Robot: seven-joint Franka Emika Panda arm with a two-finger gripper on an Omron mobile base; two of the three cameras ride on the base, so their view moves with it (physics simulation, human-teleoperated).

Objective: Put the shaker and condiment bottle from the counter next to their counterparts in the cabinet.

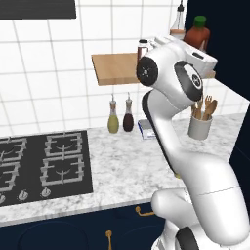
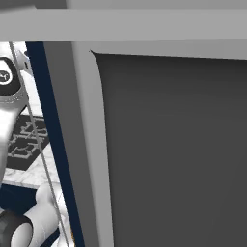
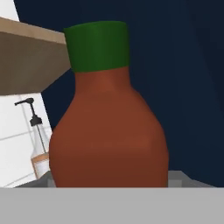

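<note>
Up by the shelf: condiment bottle (image 3: pixel 109 131) sits right in front of the hand, high beside the cabinet (image 1: pixel 114 68)
gripper: honestly can't tell whether it's clamped or loose
clear bottle (image 3: pixel 38 148): just behind, near the wall

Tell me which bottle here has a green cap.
The red-orange condiment bottle up at the wooden shelf. The clear pump bottle and two small oil bottles have none.

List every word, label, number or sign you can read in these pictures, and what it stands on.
No text can be read anywhere.
The clear bottle has an orange label: too blurred to read.
The condiment bottle shows no lettering.
The blue-and-white box on the counter: too small to read.
</note>
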